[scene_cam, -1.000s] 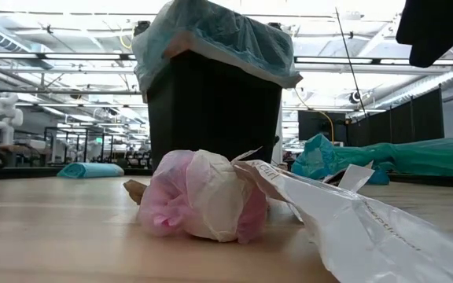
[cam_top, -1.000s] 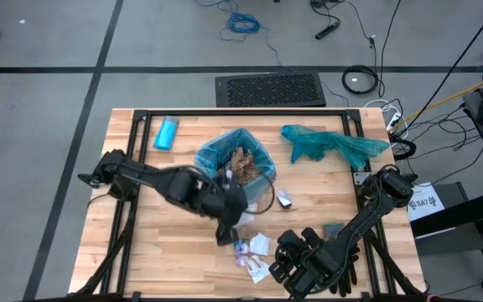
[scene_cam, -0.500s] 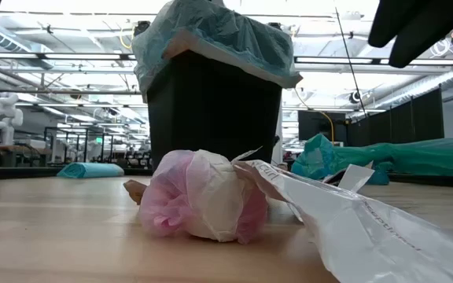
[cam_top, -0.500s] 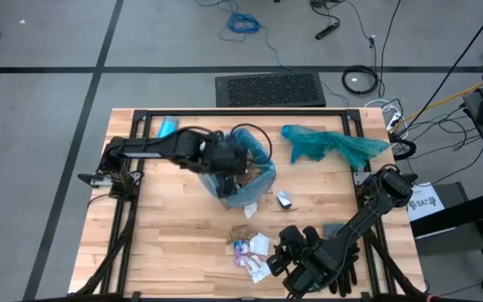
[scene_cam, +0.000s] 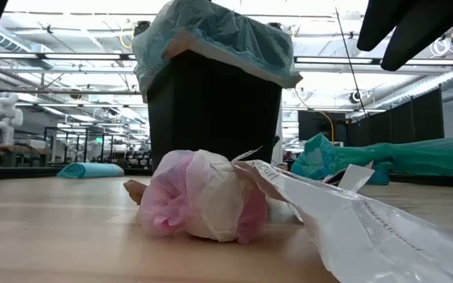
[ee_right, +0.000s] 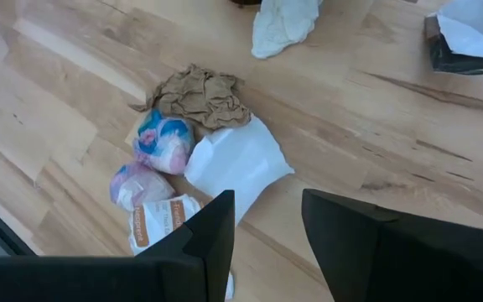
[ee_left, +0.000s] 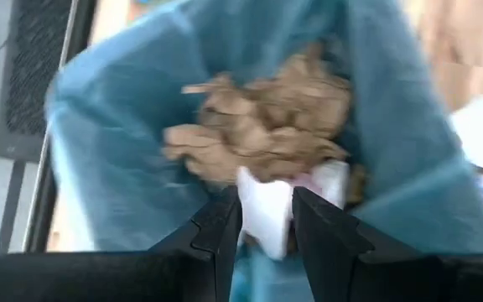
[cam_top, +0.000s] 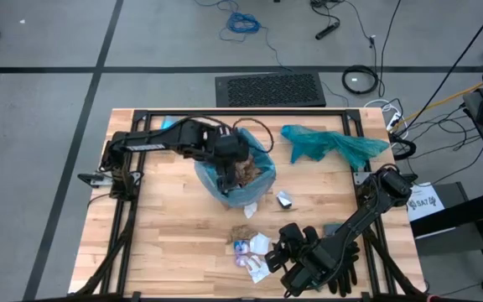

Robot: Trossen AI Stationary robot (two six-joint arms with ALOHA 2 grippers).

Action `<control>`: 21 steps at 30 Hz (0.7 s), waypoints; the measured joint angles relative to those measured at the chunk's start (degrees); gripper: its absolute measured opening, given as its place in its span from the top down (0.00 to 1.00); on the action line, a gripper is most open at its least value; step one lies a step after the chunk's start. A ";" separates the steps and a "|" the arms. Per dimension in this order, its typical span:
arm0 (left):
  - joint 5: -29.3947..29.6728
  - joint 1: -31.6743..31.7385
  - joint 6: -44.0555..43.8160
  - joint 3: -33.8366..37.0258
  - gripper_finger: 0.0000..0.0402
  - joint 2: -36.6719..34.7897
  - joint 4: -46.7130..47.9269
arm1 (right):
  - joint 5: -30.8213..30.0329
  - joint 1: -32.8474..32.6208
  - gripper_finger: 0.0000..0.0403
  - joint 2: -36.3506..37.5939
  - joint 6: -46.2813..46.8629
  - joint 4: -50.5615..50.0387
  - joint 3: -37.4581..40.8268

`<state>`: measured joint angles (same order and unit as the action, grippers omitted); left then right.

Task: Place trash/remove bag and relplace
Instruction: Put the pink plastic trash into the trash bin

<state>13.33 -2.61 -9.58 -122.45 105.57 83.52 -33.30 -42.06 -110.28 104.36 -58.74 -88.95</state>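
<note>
Over the bin at table centre, the left gripper [ee_left: 266, 220] hovers empty, jaws narrowly parted, above brown wads in the bag [cam_top: 243, 191]. At 6 o'clock, the right gripper [ee_right: 267, 220] hovers, jaws open and empty, above loose trash [ee_right: 198, 143]; arm partly cut off.

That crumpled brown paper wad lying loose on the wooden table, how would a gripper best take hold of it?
Probably from straight above, fingers closing across the narrower middle of the crumpled brown paper wad. It lies low on the wooden table, so a side approach would scrape the wood. A folded white paper sheet and a blue-and-pink crumpled wrapper touch one edge, so the right gripper should straddle the free sides.
</note>
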 joint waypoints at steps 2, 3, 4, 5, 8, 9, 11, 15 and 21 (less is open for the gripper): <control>-0.28 -2.36 0.00 0.00 0.71 -0.55 -0.19 | 0.00 0.00 0.67 0.00 0.00 0.00 0.00; -0.27 -3.81 -0.12 0.00 0.71 -1.03 -0.37 | 0.01 0.00 0.67 0.00 -0.01 0.01 0.00; 0.07 -5.50 -0.35 0.00 0.71 -1.58 -0.42 | 0.02 0.00 0.67 0.00 -0.11 0.00 0.00; 0.14 -7.18 -0.51 0.00 0.71 -1.94 -0.58 | 0.02 0.00 0.67 0.00 -0.32 0.02 0.00; 1.11 -12.14 -2.62 0.00 0.71 -2.40 -1.23 | 0.07 0.00 0.67 0.00 -0.50 0.05 0.00; 1.94 -13.60 -3.36 0.00 0.71 -2.40 -1.60 | 0.07 -0.03 0.67 0.00 -0.57 0.13 0.00; 3.80 -16.19 -4.83 0.00 0.71 -2.26 -2.80 | 0.16 -0.53 0.67 0.00 -0.61 0.25 0.01; 4.20 -19.08 -6.97 0.00 0.71 -0.46 -6.37 | 0.28 -2.46 0.67 0.00 -1.82 0.26 0.00; -1.05 -20.47 -11.05 0.00 0.71 5.03 -11.55 | 0.33 -5.99 0.67 0.00 -1.53 0.24 0.00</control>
<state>12.28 -23.08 -20.64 -122.45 110.60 71.97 -32.97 -48.06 -110.28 102.83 -58.50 -88.95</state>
